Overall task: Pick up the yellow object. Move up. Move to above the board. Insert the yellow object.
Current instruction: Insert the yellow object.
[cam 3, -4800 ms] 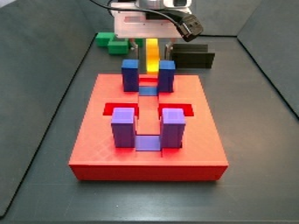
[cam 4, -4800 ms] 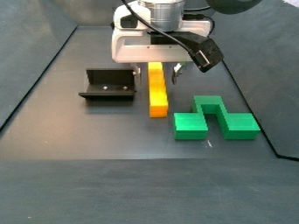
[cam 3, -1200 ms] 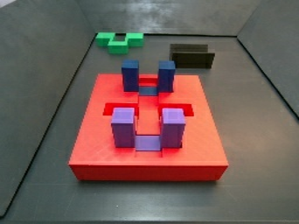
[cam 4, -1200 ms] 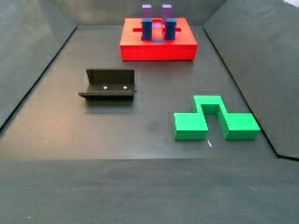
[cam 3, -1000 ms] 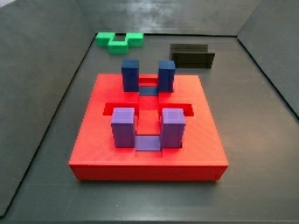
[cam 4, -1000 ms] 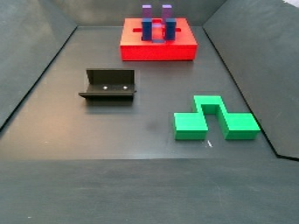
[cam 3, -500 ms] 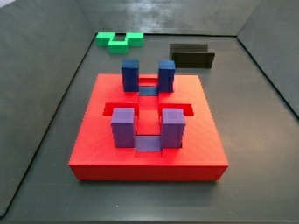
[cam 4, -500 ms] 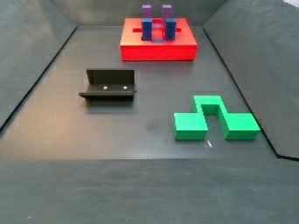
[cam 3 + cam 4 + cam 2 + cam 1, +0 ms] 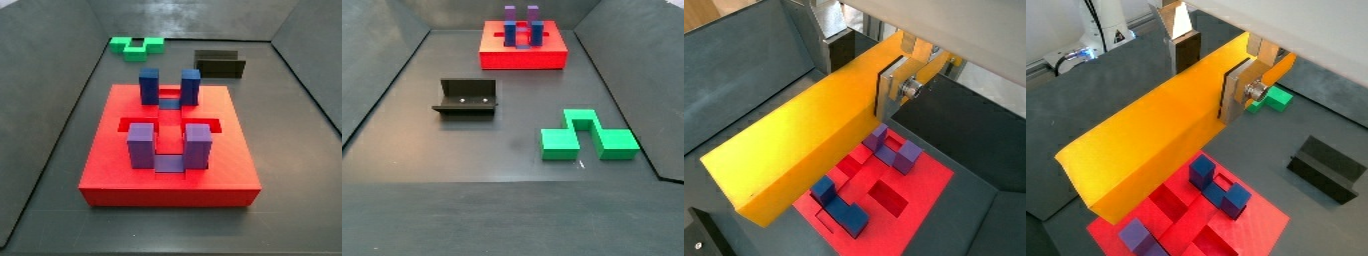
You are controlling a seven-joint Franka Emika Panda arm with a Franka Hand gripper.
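Gripper (image 9: 1207, 75) with yellow object (image 9: 1160, 140), raised.

Green blocks (image 9: 591, 136), black fixture (image 9: 465, 97).

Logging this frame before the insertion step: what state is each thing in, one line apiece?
Two-finger gripper: shut on the yellow bar, out of both side views.
Long yellow plastic bar: held, above the red slab.
Red square slab with blue-purple posts: slots unfilled, on the floor.
Green blocks: resting on the floor.
Dark L-shaped fixture: standing, nothing in it.

Even overhead light, soft shadows — wrist views slightly blurred.
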